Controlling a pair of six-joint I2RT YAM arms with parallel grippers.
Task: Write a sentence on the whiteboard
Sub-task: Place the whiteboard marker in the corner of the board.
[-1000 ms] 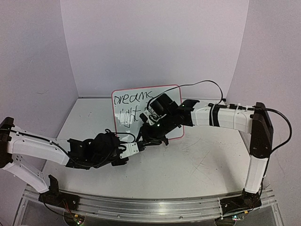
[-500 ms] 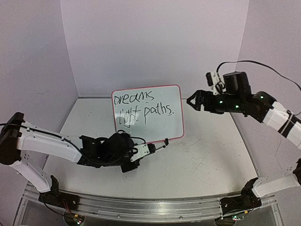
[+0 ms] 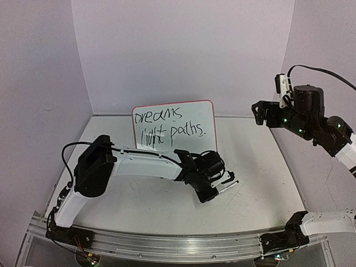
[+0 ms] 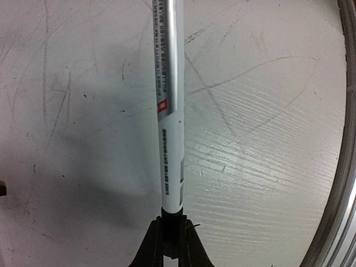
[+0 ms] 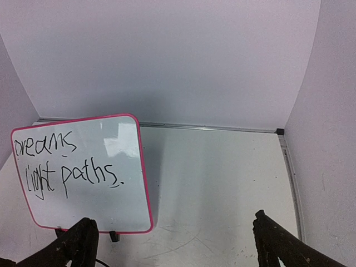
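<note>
whiteboard (image 3: 173, 133): at the back middle of the bench (image 3: 261, 189), near the back wall; propped up on small black feet, leaning back a bit, face turned to the arms so the words can be read.
whiteboard look: flat, smooth, shiny white; thin pink-red edge with round corners.
sentence (image 3: 169, 125): wobbly black lines in two rows, "dreams" on top, "light paths." under it, with a dot at the end; looks done.
left claw (image 3: 218, 183): clenched tight on one end of the pen (image 4: 169, 111); low over the bench, in front of the whiteboard and not touching it.
why there: fits writing that looks done; maybe the spot to put the pen down.
pen: long, thin, round; smooth silvery white, with small black print and a little red mark along it; far end out of the wrist view.
right claw (image 3: 257, 111): wide open, nothing in it; high up on the right, well apart from the whiteboard.
why there: up and out of the way so nothing hides the words, at a guess.
bench look: hard, flat, white, full of thin scratches and grey scuffs.
walls (image 5: 167, 55): plain, smooth, pale purple.
</note>
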